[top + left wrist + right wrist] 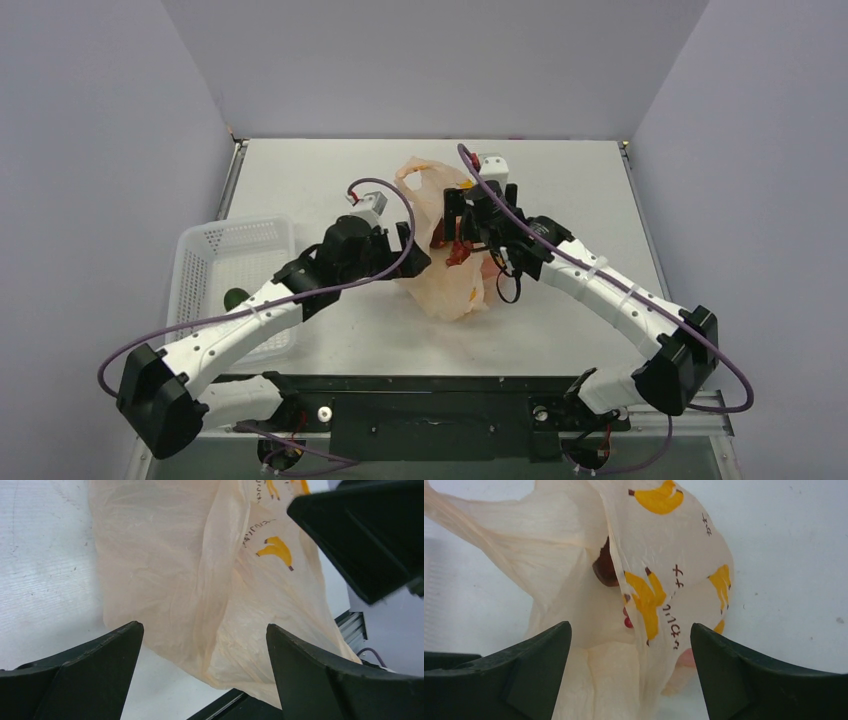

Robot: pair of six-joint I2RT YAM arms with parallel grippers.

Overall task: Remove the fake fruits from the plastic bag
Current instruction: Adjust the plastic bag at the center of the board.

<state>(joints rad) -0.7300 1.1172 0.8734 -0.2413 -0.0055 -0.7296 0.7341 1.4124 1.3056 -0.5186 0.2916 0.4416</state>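
The plastic bag (450, 290) lies crumpled in the middle of the table, peach-orange with yellow printed marks. In the right wrist view its mouth (589, 580) gapes. Inside sit a dark red round fruit (605, 567) and a tiny red berry (628, 621). A pinkish shape (686, 657) shows through the film. Red fruit (458, 250) also shows from above. My right gripper (630, 625) (455, 228) is open over the bag's mouth. My left gripper (204, 626) (418, 258) is open at the bag's left side (200, 580), with loose film between its fingers.
A white mesh basket (200, 290) stands at the left edge of the table with a dark green thing (235, 297) in it. The right gripper's black body (365, 535) is close to the left one. The table's far edge (235, 702) runs just behind the bag.
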